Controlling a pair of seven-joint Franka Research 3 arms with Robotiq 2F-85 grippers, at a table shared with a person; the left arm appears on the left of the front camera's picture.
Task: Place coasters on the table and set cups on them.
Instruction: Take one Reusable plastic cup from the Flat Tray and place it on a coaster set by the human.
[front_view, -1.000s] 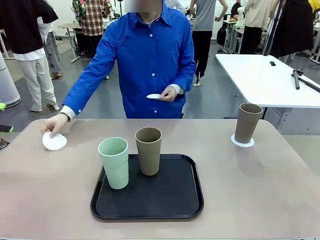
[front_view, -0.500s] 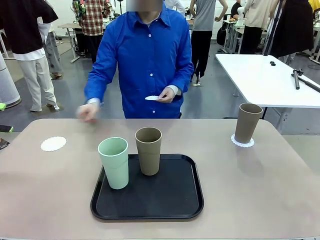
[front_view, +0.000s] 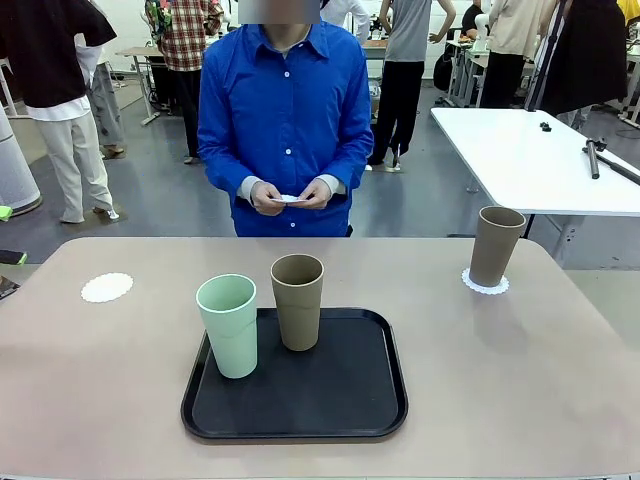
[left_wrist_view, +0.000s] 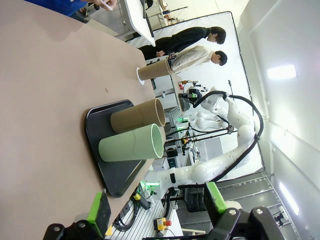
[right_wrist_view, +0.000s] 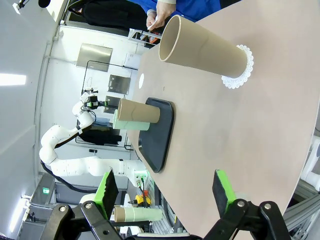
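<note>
1. One table (front_view: 520, 380), beige-pink with rounded corners; it carries entries 2 to 7.
2. One tray (front_view: 392, 398), black, a rounded rectangle, lying flat at the middle of the table on the robot's side.
3. One mint green cup (front_view: 229, 325), upright with its mouth up, on the left part of the tray.
4. The first tan cup (front_view: 298, 301), upright on the tray, just beside the mint green cup, to its right and a little nearer the person. Whether the two touch cannot be told.
5. The second tan cup (front_view: 496, 245), upright at the far right of the table, well apart from the tray.
6. The first coaster (front_view: 485, 286), white and lacy, flat under the second tan cup, its edge showing around the base.
7. The second coaster (front_view: 107, 287), flat and bare at the far left of the table, well apart from the tray.
8. The third coaster (front_view: 290, 198), off the table, held between both hands (front_view: 266, 196) of the person (front_view: 285, 110) in the blue shirt standing at the far side.
9. The left gripper (left_wrist_view: 155, 202), fingers spread wide, nothing between them, the tray and its two cups ahead.
10. The right gripper (right_wrist_view: 165, 187), fingers spread wide and holding nothing, the second tan cup ahead and apart.
</note>
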